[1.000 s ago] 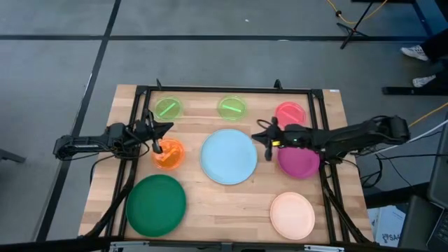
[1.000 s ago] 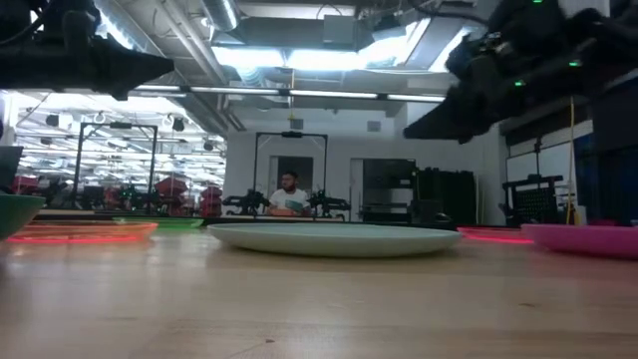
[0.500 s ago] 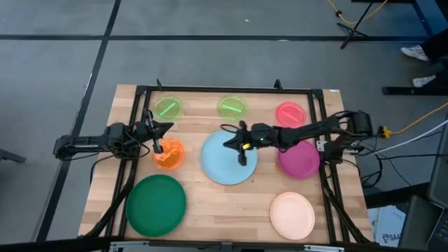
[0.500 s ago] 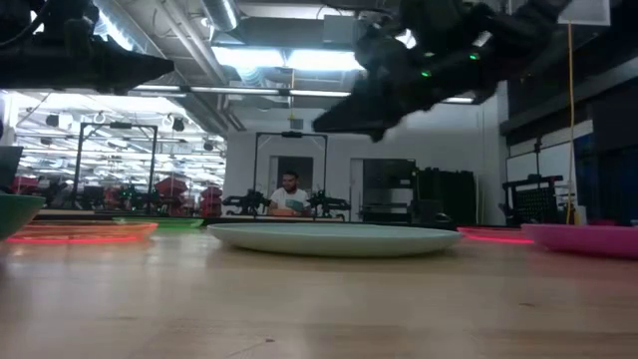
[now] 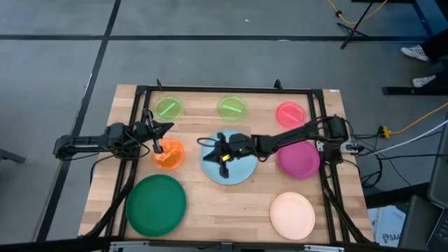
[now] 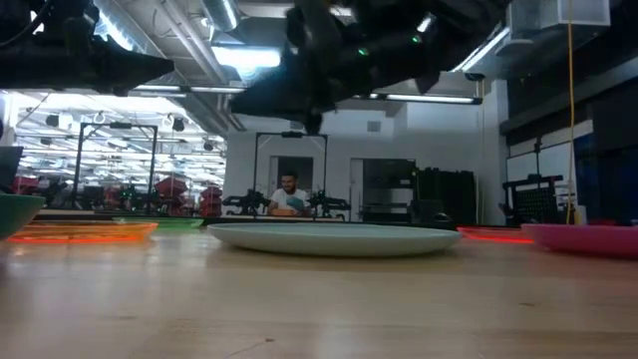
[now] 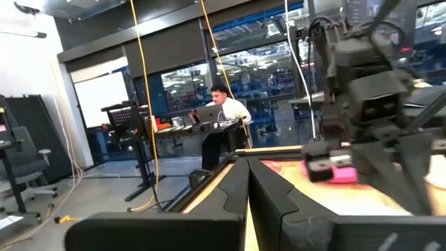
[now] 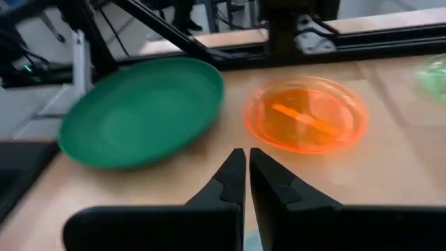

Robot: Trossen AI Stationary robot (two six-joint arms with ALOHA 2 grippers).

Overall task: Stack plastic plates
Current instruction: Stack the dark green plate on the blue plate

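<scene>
Eight plates lie flat on the table in the high view: two lime green, pink, magenta, peach, dark green, light blue and translucent orange. My right gripper hangs shut above the left part of the light blue plate, pointing toward the table's left; its wrist view shows the orange plate and dark green plate ahead. My left gripper is shut, held above the orange plate's far-left rim. In the low view both arms are high above the plates.
A black metal frame runs round the table top. The low view shows the light blue plate in the middle and the magenta plate at the right. A person sits at a desk far behind the table.
My right arm has swept toward the table's left, from between the pink and magenta plates across to the left part of the light blue plate, staying above the plates. The plates have not moved.
</scene>
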